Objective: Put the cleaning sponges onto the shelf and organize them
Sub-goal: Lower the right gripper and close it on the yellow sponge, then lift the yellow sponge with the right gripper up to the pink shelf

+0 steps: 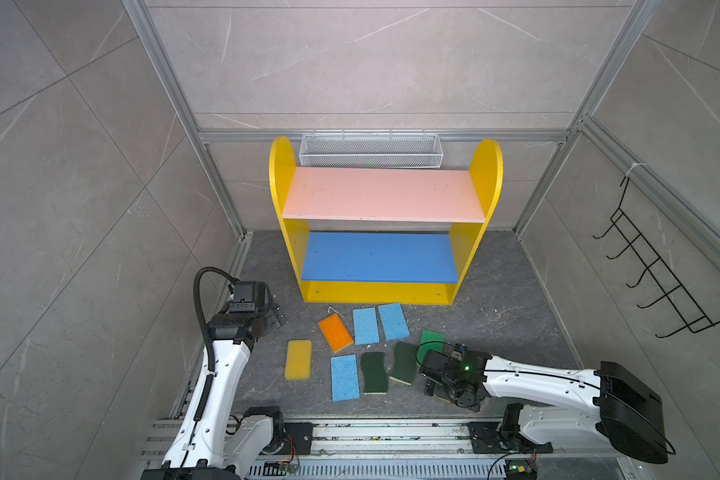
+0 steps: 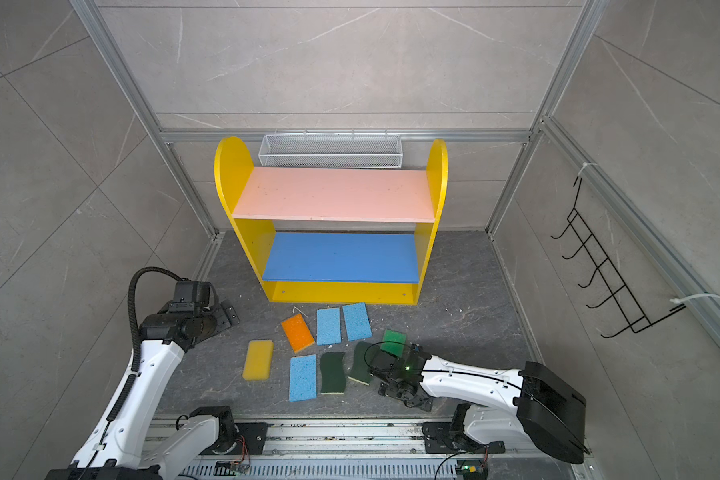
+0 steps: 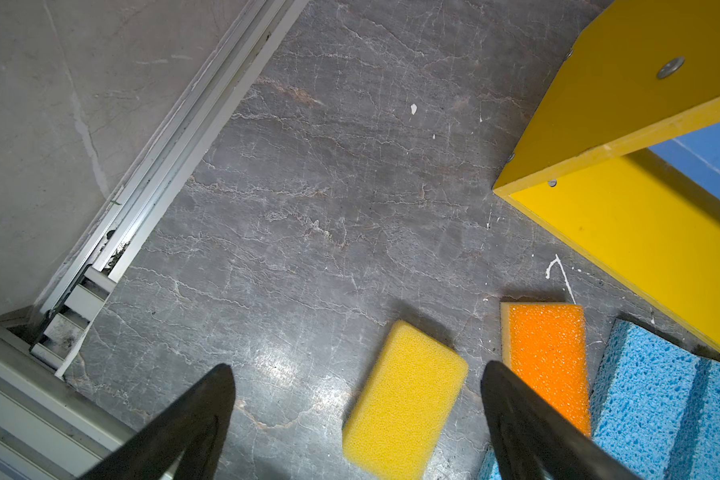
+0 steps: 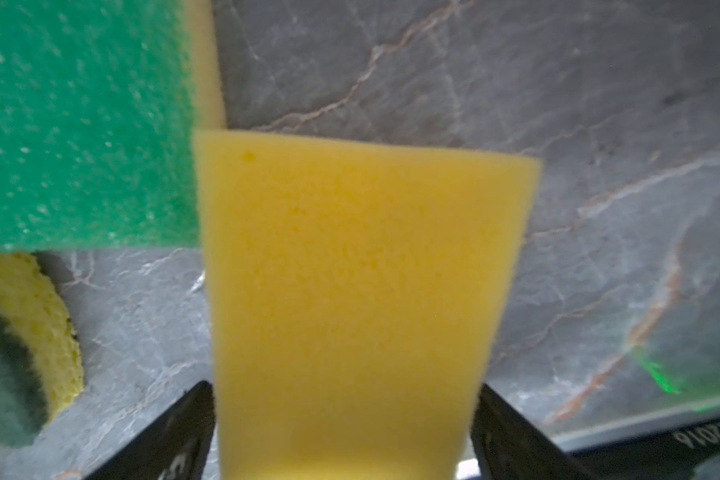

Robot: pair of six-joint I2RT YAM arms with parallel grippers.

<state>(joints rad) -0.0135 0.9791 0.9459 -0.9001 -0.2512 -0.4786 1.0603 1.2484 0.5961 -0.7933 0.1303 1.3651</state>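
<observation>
Closest to the lens, in the right wrist view, is a yellow sponge [image 4: 350, 291], blurred, lying lengthwise between the jaws of the right gripper [image 4: 342, 385]. These jaws stand wide, one on each side of it, and the foam sides look straight, not pinched. So I judge this hand released and the grasp not yet made. The green sponge [image 4: 80, 124] is just beside the corner farthest from the gripper; if they touch, I cannot tell. A scourer [image 4: 13, 353] lies near.

The left gripper [image 3: 357, 365] hangs over the floor [image 3: 308, 187] with jaws apart and nothing between them. A second yellow sponge [image 3: 404, 399] and the orange sponge [image 3: 545, 357] lie just ahead of it.

In both top views every sponge that shows lies on the floor in front of the shelf [image 1: 292, 249]. Its pink board [image 1: 383, 193] and blue board [image 1: 379, 257] carry nothing, so the task seems at its beginning.

The step in hand looks like the pick. Better to close slowly on the long sides, only until the foam gives a little, because a hard squeeze would bend it. Then lift straight up, so the green sponge is not dragged. The pink board is open from above and probably easier; the blue board needs a low approach from the front. Set the sponge flat at one end, to leave room for the others
</observation>
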